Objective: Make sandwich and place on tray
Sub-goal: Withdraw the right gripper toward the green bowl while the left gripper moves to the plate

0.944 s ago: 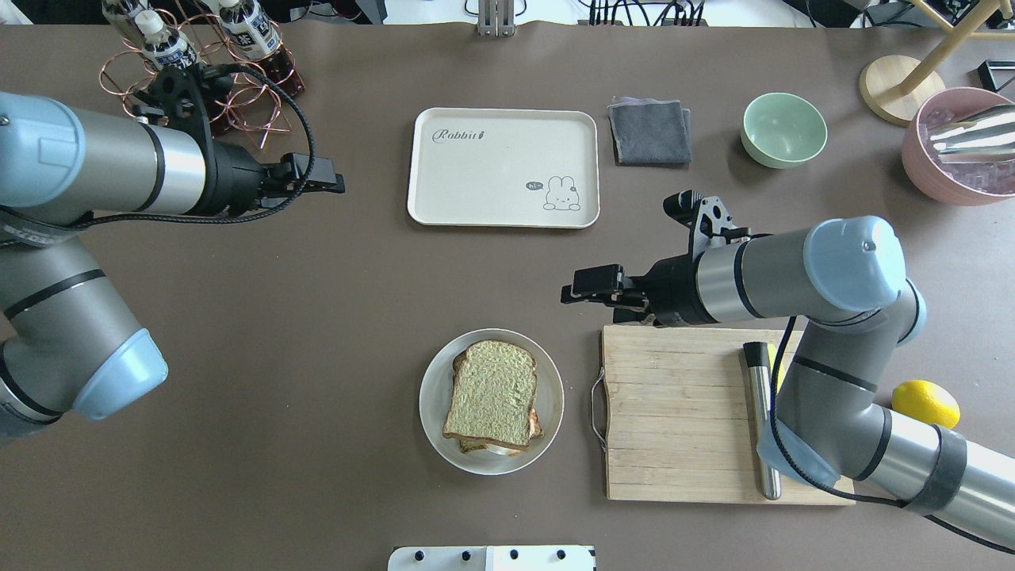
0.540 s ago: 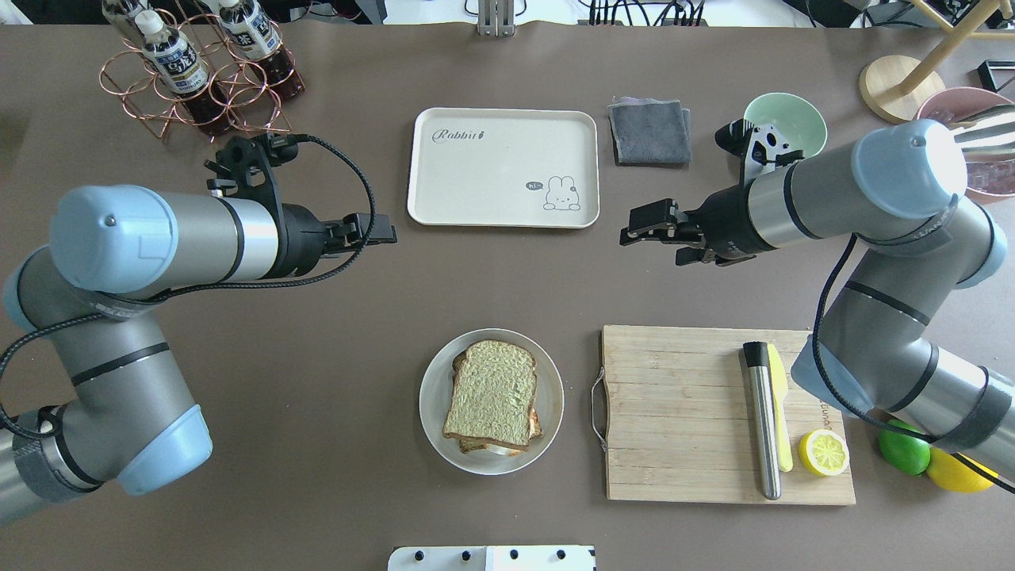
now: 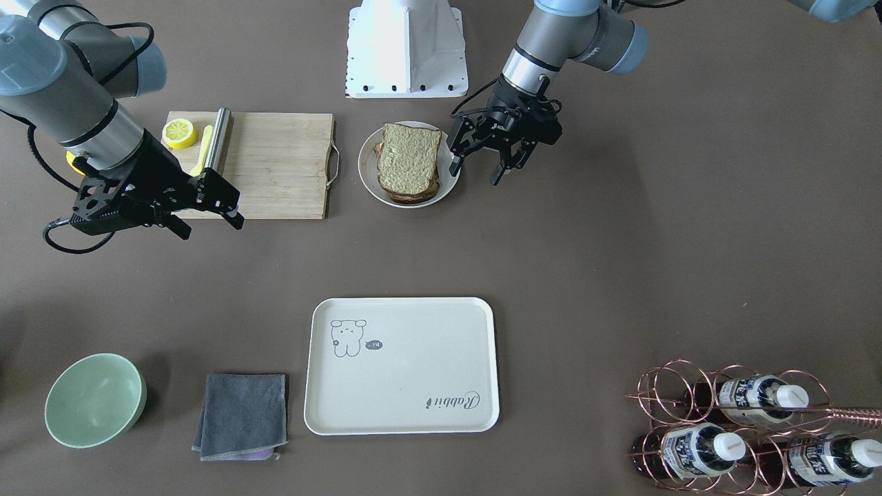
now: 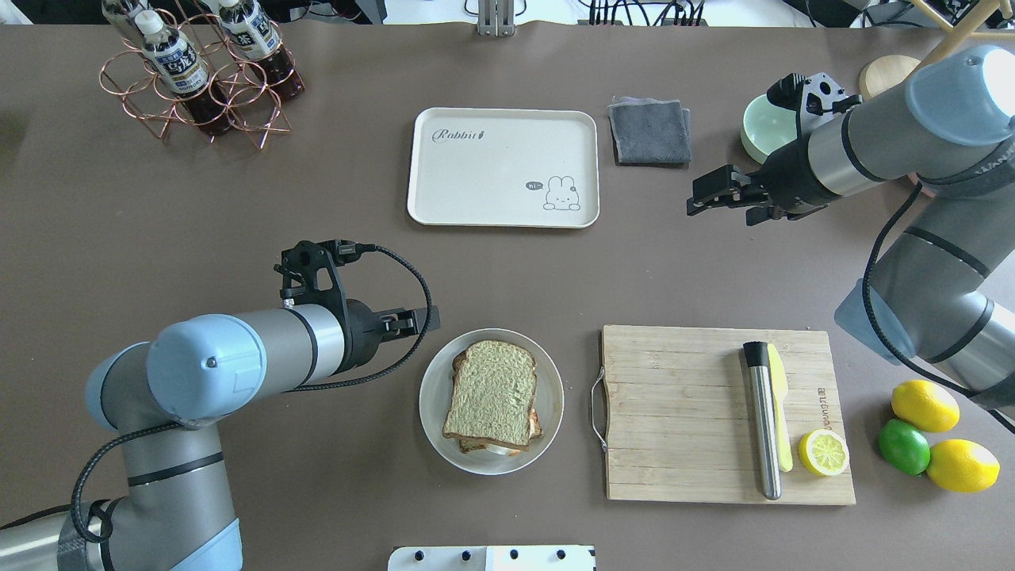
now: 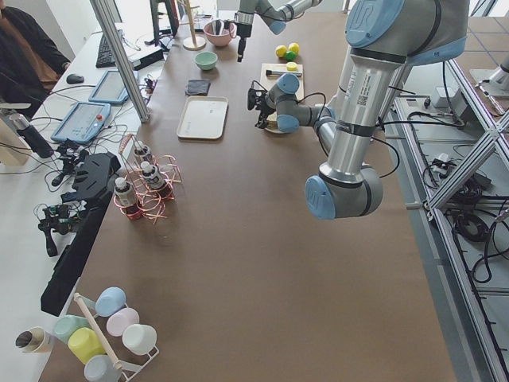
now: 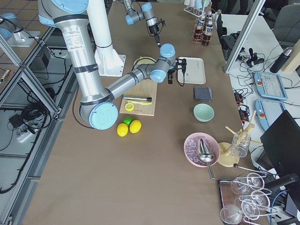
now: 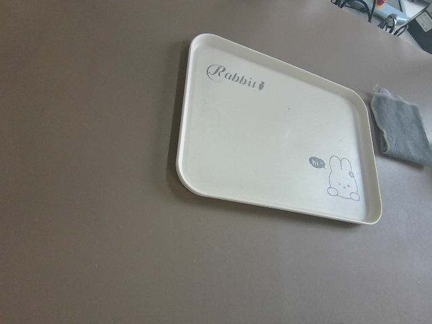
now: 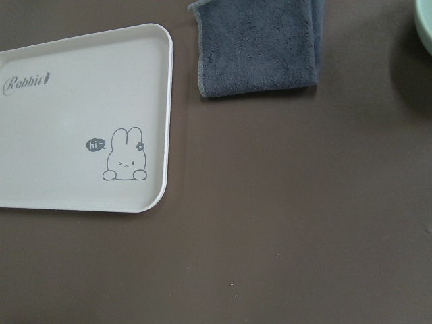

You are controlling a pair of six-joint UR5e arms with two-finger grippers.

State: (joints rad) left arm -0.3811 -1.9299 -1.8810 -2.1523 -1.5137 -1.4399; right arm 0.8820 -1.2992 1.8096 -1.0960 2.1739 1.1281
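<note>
Of the sandwich mainly the top slice shows. The lower slice peeks out only at the edges, and the filling is hard to make out: just a small white and orange bit at the near edge in the overhead view. It lies on the round plate, on the robot's side of the desk, well apart from the tray, which lies flat further out with a grey cloth near it. The left gripper hangs just beside the plate with its fingers spread and nothing between them; whether a finger touches the rim I cannot tell. The right gripper is also released and holds nothing, over the desk on the robot's right side. Both wrist views show the tray but no fingers. In the overhead view the right arm covers part of the green bowl and nearly all of the pink bowl; the right side view shows clear pieces and a metal scoop in the pink one. The copper rack holds bottles, and the front view cuts it off at the edge. On the board lie a metal rod, a yellow knife and a half lemon.
</note>
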